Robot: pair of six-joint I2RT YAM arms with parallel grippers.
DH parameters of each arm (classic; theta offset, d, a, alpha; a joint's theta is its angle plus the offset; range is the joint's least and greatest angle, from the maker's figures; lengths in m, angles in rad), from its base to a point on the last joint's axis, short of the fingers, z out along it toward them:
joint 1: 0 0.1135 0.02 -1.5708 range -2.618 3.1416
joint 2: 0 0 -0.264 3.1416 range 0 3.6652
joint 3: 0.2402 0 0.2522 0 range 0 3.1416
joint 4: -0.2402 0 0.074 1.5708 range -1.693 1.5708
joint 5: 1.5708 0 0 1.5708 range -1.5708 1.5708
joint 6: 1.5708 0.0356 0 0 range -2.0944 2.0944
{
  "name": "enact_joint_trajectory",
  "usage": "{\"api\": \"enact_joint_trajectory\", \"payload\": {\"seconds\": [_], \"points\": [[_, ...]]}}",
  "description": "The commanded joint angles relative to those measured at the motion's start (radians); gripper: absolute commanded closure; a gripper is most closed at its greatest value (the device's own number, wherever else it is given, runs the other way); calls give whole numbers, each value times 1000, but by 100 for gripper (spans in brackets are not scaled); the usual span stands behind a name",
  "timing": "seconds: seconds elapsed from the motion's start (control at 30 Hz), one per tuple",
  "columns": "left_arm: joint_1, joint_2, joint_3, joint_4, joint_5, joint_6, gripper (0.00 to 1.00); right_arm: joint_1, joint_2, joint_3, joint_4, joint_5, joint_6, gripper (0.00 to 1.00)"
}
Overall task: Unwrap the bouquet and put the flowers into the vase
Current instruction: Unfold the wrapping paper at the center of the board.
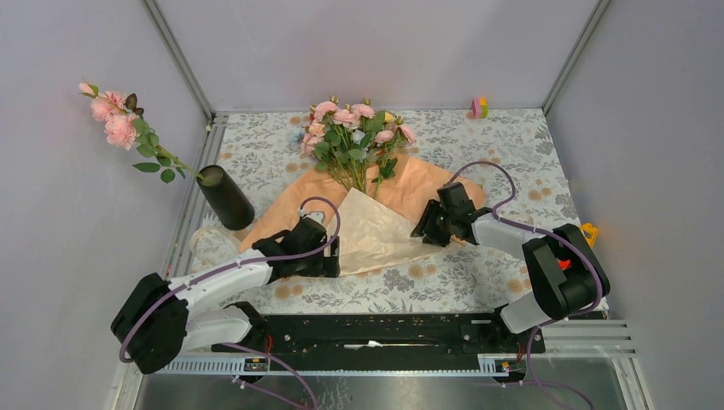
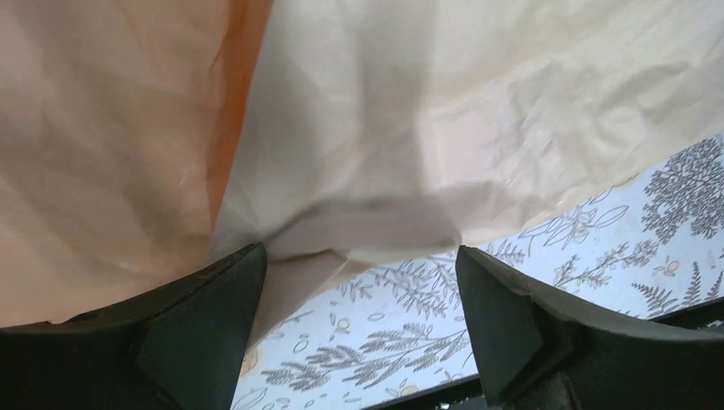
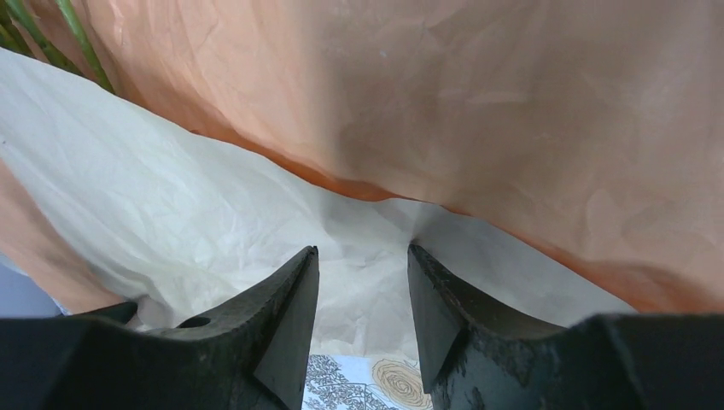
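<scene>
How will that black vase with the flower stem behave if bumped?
The vase looks tall and slim, so it probably tips easily. The flower stem leans out one side, likely pulling it that way. Toppled, it may roll.

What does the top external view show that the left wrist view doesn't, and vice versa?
Only top external: the black vase holding a pink rose stem, the remaining flowers lying flat, and the right end effector. Only left wrist: the left end effector open, a fold of the wrapping paper just ahead. Both: that peach-and-cream paper and the floral tablecloth.
</scene>
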Motion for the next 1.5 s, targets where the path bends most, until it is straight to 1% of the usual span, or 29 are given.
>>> {"api": "enact_joint_trajectory", "payload": {"seconds": [0.0,0.1,0.23,0.37,0.53,0.6,0.7,0.77,0.87,1.0,1.07,1.2,1.33,1.47], "points": [[12,-84,-28,-102,-24,-29,9,-18,-3,-20,-71,94,-34,50],[24,-118,-13,-177,-51,-61,8,-22,-12,-12,-91,108,-40,50],[53,-184,0,-230,-58,-103,7,-26,-27,-13,-95,127,-47,49],[95,-246,21,-236,-31,-110,6,-27,-29,1,-102,126,-64,49],[136,-255,123,-222,21,-68,5,-28,-72,37,-137,114,-121,47],[160,-224,173,-199,74,-36,4,-29,-106,60,-163,109,-156,44],[195,-161,252,-152,114,14,4,-32,-167,122,-234,111,-225,35],[219,-114,299,-109,150,45,4,-46,-202,154,-275,103,-253,31],[268,-30,346,-34,227,71,4,-93,-249,178,-296,40,-282,25],[347,94,383,91,380,77,4,-172,-287,194,-291,-95,-304,21],[375,159,400,141,419,67,4,-202,-299,202,-285,-150,-325,19],[394,266,431,205,454,95,5,-246,-310,213,-285,-229,-369,17],[399,372,454,207,483,104,5,-276,-311,221,-283,-302,-380,17],[400,425,439,217,479,112,5,-285,-318,224,-273,-342,-383,17]]}}
